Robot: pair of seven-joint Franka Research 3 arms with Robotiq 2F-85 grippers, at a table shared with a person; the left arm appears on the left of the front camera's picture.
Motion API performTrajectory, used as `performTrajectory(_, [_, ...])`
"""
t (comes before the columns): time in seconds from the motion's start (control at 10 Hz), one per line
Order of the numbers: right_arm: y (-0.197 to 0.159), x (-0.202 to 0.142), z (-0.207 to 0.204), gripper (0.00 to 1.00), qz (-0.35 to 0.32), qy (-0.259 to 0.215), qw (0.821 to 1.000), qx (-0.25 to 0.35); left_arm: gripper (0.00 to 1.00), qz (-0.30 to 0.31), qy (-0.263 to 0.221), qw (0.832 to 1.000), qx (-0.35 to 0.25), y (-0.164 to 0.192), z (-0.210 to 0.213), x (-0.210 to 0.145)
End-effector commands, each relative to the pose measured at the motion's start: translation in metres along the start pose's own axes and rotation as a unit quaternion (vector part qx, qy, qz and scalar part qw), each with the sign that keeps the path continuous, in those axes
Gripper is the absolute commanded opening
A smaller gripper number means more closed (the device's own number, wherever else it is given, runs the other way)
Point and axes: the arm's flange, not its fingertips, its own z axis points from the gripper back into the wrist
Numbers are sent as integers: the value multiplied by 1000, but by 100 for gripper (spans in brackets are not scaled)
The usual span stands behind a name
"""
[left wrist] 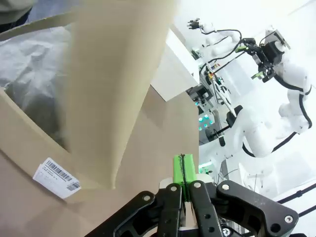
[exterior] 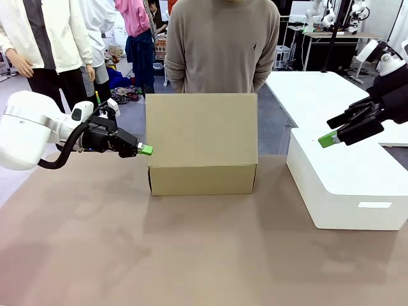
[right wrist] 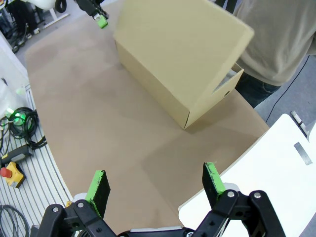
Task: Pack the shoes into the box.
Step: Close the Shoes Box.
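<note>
The brown cardboard box (exterior: 203, 180) stands mid-table, its lid (exterior: 201, 127) tilted up and facing me. White tissue paper (left wrist: 29, 74) shows inside under the raised lid (left wrist: 118, 74). The shoes are hidden from view. My left gripper (exterior: 145, 150) is shut with nothing in it, its tip right at the raised lid's left edge. In its wrist view the left gripper (left wrist: 183, 170) has its pads pressed together. My right gripper (exterior: 331, 129) hangs open over the white block, apart from the box. The right gripper (right wrist: 155, 180) is empty, with the box (right wrist: 153, 84) off to its left.
A large white block (exterior: 344, 185) takes up the table's right side. A person (exterior: 223, 44) stands just behind the box, arms behind the back. A barcode label (left wrist: 57, 175) is on the box's side wall. Bare brown tabletop (exterior: 191, 255) lies in front.
</note>
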Motion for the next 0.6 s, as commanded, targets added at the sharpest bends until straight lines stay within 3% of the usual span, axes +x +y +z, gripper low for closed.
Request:
performTrajectory(0.0, [-1,1,-1,100,3,-9,1000,7,0,-8,-21,999,38,-10,-1,-3])
performTrajectory(0.3, [-1,1,-1,100,3,-9,1000,7,0,-33,23,990,135,-40,-6,28])
performTrajectory(0.5, [-1,1,-1,100,3,-9,1000,7,0,-16,39,984,175,-55,-1,43])
